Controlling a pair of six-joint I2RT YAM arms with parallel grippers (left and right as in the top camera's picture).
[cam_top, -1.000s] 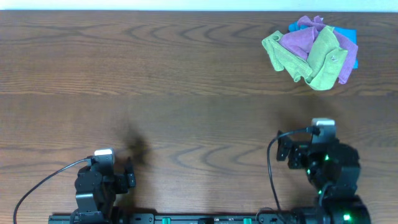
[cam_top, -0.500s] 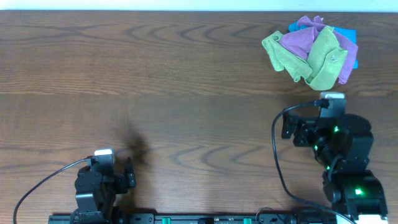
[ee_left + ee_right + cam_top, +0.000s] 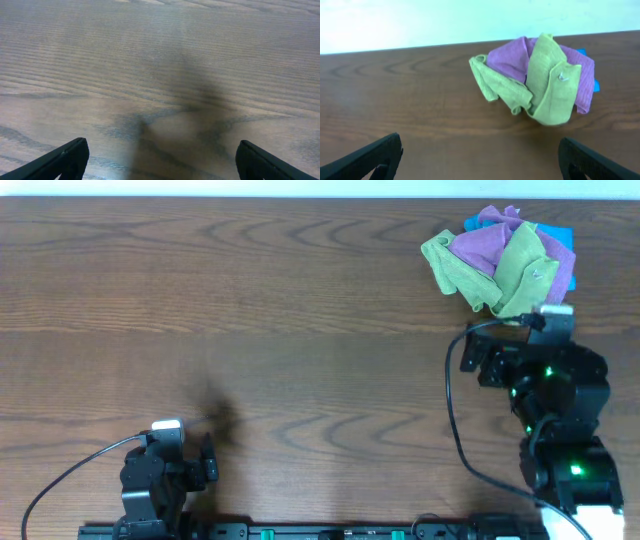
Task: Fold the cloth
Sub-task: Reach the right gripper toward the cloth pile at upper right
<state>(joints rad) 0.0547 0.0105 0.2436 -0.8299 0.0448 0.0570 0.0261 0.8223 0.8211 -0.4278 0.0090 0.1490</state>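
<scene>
Looking at the upper right of the overhead frame, I see the cloth [image 3: 520, 275] crumpled in a heap against a duller green cloth [image 3: 450, 265] and a purple cloth [image 3: 485, 242], with something blue [image 3: 562, 242] beneath. My right gripper [image 3: 480, 160] is spread wide and empty, near the heap but apart from it. At lower left, my left gripper [image 3: 160, 160] is also spread, over the bare wooden table [image 3: 250, 300].
</scene>
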